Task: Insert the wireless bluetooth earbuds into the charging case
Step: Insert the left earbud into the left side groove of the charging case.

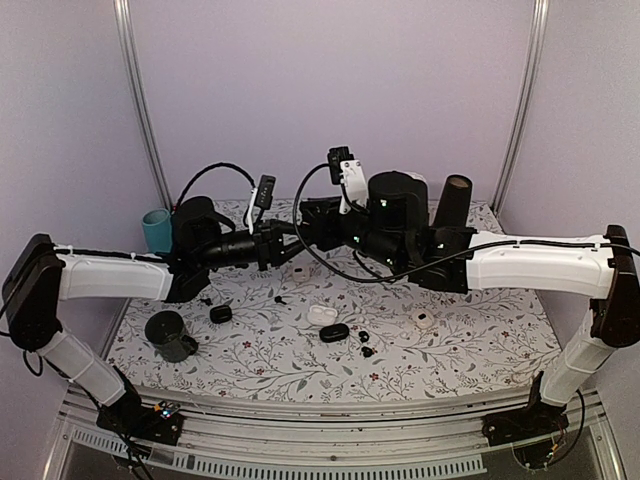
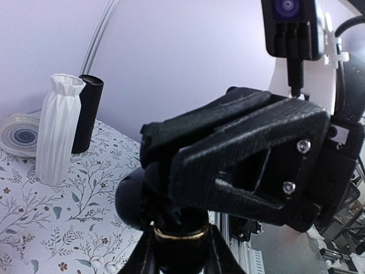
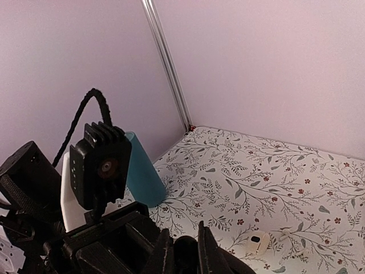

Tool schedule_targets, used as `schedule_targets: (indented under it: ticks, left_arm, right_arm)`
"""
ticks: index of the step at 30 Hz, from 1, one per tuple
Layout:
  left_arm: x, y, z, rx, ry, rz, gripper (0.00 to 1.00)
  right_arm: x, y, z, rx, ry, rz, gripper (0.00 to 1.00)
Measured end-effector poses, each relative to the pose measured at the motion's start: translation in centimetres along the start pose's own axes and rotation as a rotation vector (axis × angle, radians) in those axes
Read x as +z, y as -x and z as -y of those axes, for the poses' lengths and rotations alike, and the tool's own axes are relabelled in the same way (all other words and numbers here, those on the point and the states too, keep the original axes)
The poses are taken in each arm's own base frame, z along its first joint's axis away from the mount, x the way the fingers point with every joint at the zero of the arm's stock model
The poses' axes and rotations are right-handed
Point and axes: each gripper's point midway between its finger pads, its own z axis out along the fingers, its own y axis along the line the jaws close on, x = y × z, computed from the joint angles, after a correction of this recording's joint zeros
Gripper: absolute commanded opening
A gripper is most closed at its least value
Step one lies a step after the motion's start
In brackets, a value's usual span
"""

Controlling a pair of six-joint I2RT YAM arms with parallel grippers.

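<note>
Left gripper clamped tight on a black, gold-banded piece, apparently the charging case, mid-air over the table's far centre. Right gripper nearly shut just beside it; contents unclear. Loose earbuds lie nearer on the table. Risk: a misaligned push twists the charging case loose, dropping it.

The light is soft and even in all three views, falling from above; it gives the walls a pale violet-pink tone and leaves only short, faint shadows under the small things on the counter. The top view is sharp, but it bends the frame posts at its sides, and dark surfaces there lose nearly all detail. In both wrist views the near jaws are dark and blurred, while the white vase and the teal cup behind stay rather clear.
</note>
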Motion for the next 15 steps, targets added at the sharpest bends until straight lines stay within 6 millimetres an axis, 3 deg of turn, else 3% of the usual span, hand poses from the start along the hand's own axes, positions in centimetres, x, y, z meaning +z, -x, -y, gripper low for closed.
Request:
schedule_targets:
  ticks: [15]
  left_arm:
    - [-0.17,0.17,-0.11,0.061,0.025,0.002,0.0]
  right_arm:
    - [-0.02,0.18,-0.41,-0.006,0.012,0.009,0.11]
